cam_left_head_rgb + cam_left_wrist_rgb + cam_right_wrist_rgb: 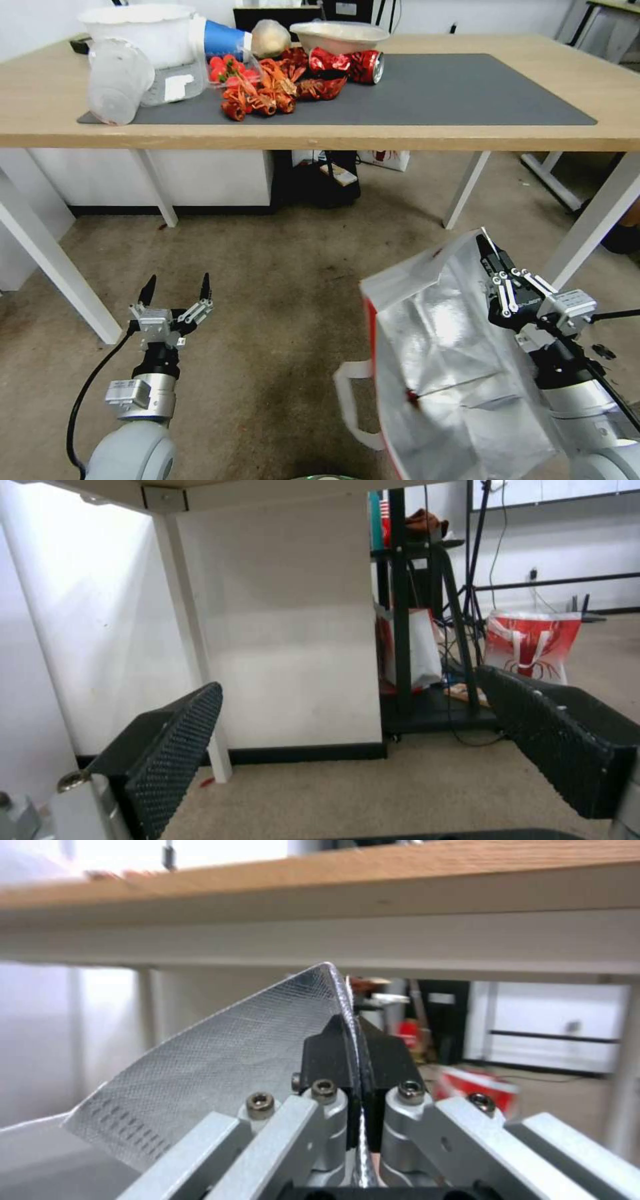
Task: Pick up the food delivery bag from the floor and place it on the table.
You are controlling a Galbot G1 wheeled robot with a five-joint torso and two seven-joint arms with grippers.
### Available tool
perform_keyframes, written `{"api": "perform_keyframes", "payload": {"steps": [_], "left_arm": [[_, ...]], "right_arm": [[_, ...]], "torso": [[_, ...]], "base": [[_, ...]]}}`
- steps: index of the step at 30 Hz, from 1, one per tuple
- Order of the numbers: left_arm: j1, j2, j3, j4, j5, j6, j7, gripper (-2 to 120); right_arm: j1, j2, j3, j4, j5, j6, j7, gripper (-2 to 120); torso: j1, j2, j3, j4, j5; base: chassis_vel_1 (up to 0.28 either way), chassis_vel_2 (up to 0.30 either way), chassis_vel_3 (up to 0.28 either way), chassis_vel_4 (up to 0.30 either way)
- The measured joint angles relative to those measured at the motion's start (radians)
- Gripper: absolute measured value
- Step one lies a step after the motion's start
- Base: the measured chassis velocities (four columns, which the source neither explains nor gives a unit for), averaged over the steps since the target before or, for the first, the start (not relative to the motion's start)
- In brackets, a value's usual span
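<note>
A: Silver foil lines the bag (447, 373), which hangs open in front of the robot, on its right, below the surface (40, 93) edge. Is it off the floor (267, 280)?

B: I cannot tell whether its base is clear of the carpet. The right pincer (490, 257) is clamped on the far corner of the rim; the right wrist view shows both black fingers (330, 1050) pressed on the foil sheet (220, 1065).

A: And the left pincer (175, 288)?

B: It hovers low over the floor on the robot's left, well apart from the bag, fingers spread and holding nothing.

A: A white strap (350, 400) droops from the bag's left side. What sits on the surface?

B: A grey mat (433, 90), with clear tubs (120, 80), red crayfish (263, 93) and a crushed can (350, 65) at its left end.
</note>
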Motion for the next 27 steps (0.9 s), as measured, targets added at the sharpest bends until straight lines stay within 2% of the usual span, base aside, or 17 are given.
{"api": "perform_keyframes", "payload": {"steps": [3,5,7,10,15,19,22,27], "left_arm": [[0.000,0.000,-0.001,0.000,0.000,-0.001,0.000,96],[0.002,0.003,-0.004,-0.002,-0.003,-0.001,-0.002,96],[0.002,0.004,-0.005,-0.002,-0.004,-0.001,-0.002,96],[0.006,0.009,-0.009,-0.013,-0.010,0.001,-0.005,97],[0.009,0.008,-0.009,-0.023,-0.012,0.006,0.003,97],[0.010,0.007,-0.010,-0.025,-0.016,0.006,0.018,97],[0.012,0.005,-0.026,-0.031,-0.041,-0.008,0.063,97],[0.011,0.005,-0.032,-0.031,-0.043,-0.017,0.083,97]], "right_arm": [[0.005,-0.023,-0.002,0.000,0.065,-0.004,-0.033,0],[0.009,-0.064,0.002,0.002,0.150,-0.008,-0.076,0],[0.009,-0.070,0.003,0.004,0.160,-0.010,-0.079,0],[0.016,-0.122,0.013,0.024,0.269,-0.048,-0.091,0],[0.027,-0.161,0.012,0.035,0.358,-0.078,-0.075,0],[0.029,-0.181,0.010,0.036,0.415,-0.096,-0.058,0],[0.029,-0.224,0.014,0.036,0.486,-0.114,-0.053,0],[0.029,-0.253,0.016,0.035,0.520,-0.117,-0.078,0]], "torso": [[0.000,0.000,0.000,0.0000,0.0000],[0.000,0.000,0.000,0.0001,0.0001],[0.000,0.000,0.000,0.0001,0.0001],[0.000,0.000,0.000,0.0001,0.0001],[0.000,0.000,0.000,0.0002,0.0001],[0.000,0.000,0.000,0.0001,0.0000],[0.000,0.000,0.000,0.0001,0.0001],[0.000,0.000,0.000,0.0001,0.0000]], "base": [[0.000,0.000,0.000,0.000],[0.000,0.000,0.000,0.000],[0.000,0.000,0.000,0.000],[0.000,0.000,0.000,0.000],[0.000,0.000,0.000,0.000],[0.000,0.000,0.000,0.000],[0.000,0.000,0.000,0.000],[0.000,0.000,0.000,0.000]]}}
